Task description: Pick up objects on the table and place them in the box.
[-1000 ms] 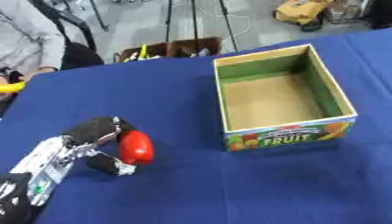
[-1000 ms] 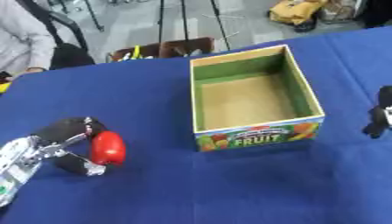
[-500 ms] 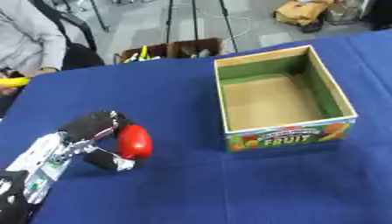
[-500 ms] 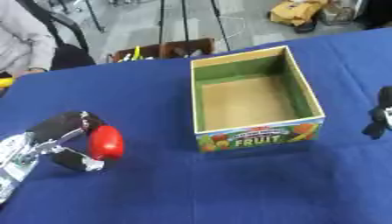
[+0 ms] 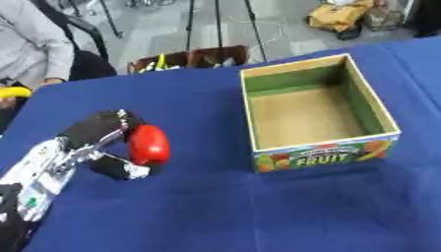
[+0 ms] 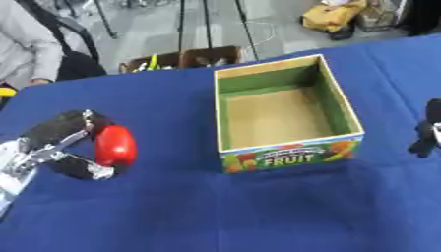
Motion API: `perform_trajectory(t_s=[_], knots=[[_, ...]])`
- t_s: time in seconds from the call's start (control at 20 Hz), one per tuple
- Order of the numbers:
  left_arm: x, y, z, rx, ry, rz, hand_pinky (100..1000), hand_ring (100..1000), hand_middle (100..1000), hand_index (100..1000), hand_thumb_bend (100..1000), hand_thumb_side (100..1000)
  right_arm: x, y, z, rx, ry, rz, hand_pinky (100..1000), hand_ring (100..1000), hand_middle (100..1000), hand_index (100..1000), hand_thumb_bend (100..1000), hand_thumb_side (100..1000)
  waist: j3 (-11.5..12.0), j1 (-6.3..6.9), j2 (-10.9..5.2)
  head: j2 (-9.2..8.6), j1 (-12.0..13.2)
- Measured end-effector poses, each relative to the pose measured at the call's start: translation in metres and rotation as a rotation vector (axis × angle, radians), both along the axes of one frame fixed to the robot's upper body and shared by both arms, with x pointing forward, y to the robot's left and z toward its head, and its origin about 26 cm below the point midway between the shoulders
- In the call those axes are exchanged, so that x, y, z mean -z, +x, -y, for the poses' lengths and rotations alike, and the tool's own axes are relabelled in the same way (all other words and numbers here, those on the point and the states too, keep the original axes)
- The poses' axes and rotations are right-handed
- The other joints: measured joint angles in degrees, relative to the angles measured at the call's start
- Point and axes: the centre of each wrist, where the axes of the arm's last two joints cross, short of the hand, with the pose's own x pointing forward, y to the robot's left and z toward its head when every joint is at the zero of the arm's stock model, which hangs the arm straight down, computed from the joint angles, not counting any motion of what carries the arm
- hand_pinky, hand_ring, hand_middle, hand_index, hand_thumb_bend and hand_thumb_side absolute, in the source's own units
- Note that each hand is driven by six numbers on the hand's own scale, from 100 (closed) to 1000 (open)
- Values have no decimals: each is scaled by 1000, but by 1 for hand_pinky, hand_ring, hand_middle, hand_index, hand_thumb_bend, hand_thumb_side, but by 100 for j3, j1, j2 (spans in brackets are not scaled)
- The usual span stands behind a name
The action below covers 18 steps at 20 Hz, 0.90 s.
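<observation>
Left robot hand [image 5: 103, 142], black fingers on a silver wrist, comes in from the lower left and is curled round a smooth, glossy red rounded object [image 5: 149, 144], fingers over the top and thumb under it, so the hand is clamped on it. The red object is held above the cloth. It is over the left side of the blue-clothed worktop [image 5: 206, 206], well apart from the open cardboard box with green inner walls, a tan floor and a printed "FRUIT" panel on its near side [image 5: 319, 118]. The box stands upright right of centre, and its tan floor shows bare. Right robot hand [image 6: 425, 132] shows only as a dark shape at the right edge of the right eye view, level with the box's near end and apart from it; cannot tell whether its fingers are apart or together. At the far left edge a small yellow object [image 5: 12, 92] lies near the worktop's rim, too cropped to identify. Beyond the far edge stands a low brown crate [image 5: 194, 58] on the floor.
</observation>
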Motion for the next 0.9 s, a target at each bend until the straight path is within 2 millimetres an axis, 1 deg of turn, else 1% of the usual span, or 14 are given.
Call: perform_trajectory(t_s=[0.25,0.6,0.8,0.9], knots=[[-23,2,-2,7,-6,62,390,406,364,569,100,699,0,0,-1,-9,-3,2,396,298,380,466,270,658,-87,20,-11,1,42],[-50,6,4,29,-33,127,373,391,345,552,100,680,-4,2,-2,-26,-13,17,396,299,381,467,268,661,-212,26,-14,-5,104],[-69,13,9,34,-26,167,367,388,340,548,100,669,-4,2,-3,-36,-12,21,396,299,381,467,269,663,-287,26,-27,-39,221],[-77,17,14,36,-21,186,372,391,344,549,100,665,-5,2,-4,-40,-12,24,396,299,382,468,269,662,-295,16,-31,-84,309]])
